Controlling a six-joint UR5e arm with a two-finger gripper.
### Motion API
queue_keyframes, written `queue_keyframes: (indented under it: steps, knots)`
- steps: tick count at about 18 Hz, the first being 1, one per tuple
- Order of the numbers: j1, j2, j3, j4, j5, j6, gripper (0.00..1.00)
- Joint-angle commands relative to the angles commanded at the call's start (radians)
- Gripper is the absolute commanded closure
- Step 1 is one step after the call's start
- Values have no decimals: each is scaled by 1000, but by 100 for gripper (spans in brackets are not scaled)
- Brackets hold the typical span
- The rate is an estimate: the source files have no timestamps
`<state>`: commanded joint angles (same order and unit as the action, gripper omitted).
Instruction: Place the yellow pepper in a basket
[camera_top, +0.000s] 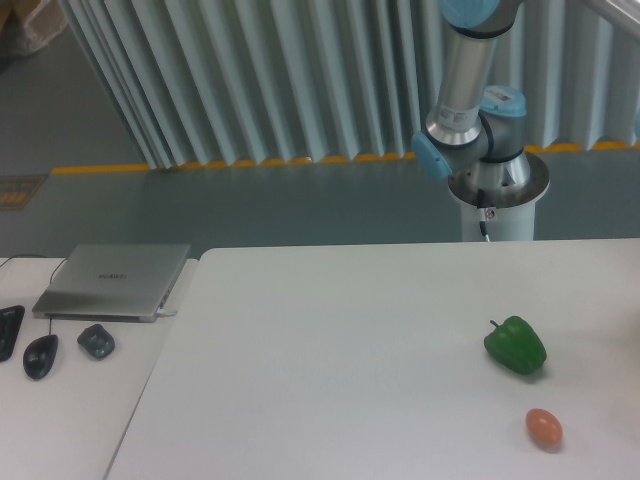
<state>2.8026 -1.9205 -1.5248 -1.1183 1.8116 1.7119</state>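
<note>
Yellow pepper: not in frame anywhere. Basket: not in frame either. Jaws also out of frame, so cannot tell if clenched, released or holding anything.

Only part of the arm (470, 90) shows, upper right of the frame: grey metal tube link rising out the top edge, light-blue plastic joint caps, mounted on a round silver pedestal base (497, 195) behind the far edge of the tabletop.

White tabletop (330, 360), matte, smooth, fills the lower centre and right. On it, right side: green bell pepper (516, 345), glossy, lumpy, short dark stem pointing up-left, lying on its side. Below it and slightly right, near the bottom edge, a small orange-red egg-shaped thing (544, 427), smooth, apart from the green pepper.

Left side, on a second lighter surface: closed silver laptop (113, 281), flat, brushed metal. Lower left of it a black mouse (40, 355) and a small dark grey rounded object (96, 341), just beside each other. A black keyboard edge (8, 330) is cut by the left border.

Background: pale vertical ribbed curtain or panels (250, 80), grey floor with a yellow strip (200, 165).
</note>
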Motion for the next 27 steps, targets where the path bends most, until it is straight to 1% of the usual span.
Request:
queue_keyframes:
  steps: [1,9,11,13,14,17,18,19,20,21,22,23,25,26,27]
  knots:
    - [0,0,0,0,0,-9,0]
    - [-11,3,-2,5,-17,-14,0]
    - [-43,2,8,0,-60,-43,0]
    - [-77,6,9,-9,-67,-99,0]
    - [-101,8,14,-29,-86,-141,0]
    - [-136,18,17,-75,-147,-156,0]
    - [-140,29,17,-104,-172,-156,0]
    - [-141,35,18,-148,-213,-156,0]
    - [-150,37,23,-176,-238,-156,0]
    - [-167,38,32,-205,-250,-161,0]
    - [-202,49,37,-228,-258,-161,0]
    - [-236,60,32,-232,-280,-185,0]
    - [-250,66,28,-244,-342,-233,0]
    - [-252,75,26,-265,-354,-226,0]
    - [-259,83,17,-273,-354,-210,0]
